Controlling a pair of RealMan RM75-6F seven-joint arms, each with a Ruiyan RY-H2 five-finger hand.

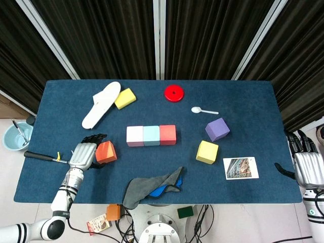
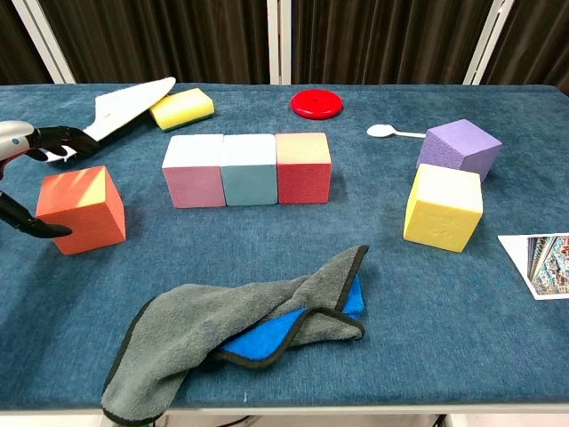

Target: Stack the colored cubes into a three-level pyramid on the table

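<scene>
Three cubes stand side by side in a row mid-table: pink (image 1: 134, 135), light blue (image 1: 151, 135) and red (image 1: 167, 134); the chest view shows them as pink (image 2: 193, 171), blue (image 2: 249, 169) and red (image 2: 303, 167). An orange cube (image 1: 106, 152) (image 2: 82, 209) rests on the table to their left. My left hand (image 1: 85, 153) sits just left of it, fingers (image 2: 55, 142) spread behind the cube and thumb (image 2: 34, 227) at its front left edge, not clearly clamping it. A purple cube (image 1: 217, 129) and a yellow cube (image 1: 207, 152) lie at the right. My right hand (image 1: 308, 164) hangs beyond the table's right edge, holding nothing.
A white insole (image 1: 101, 105), a yellow sponge (image 1: 125, 98), a red disc (image 1: 173, 93) and a white spoon (image 1: 203, 110) lie along the back. A grey cloth (image 1: 152, 186) over a blue one sits at the front edge. A photo card (image 1: 240, 167) lies front right. A black-handled tool (image 1: 43, 156) lies just left of my left hand.
</scene>
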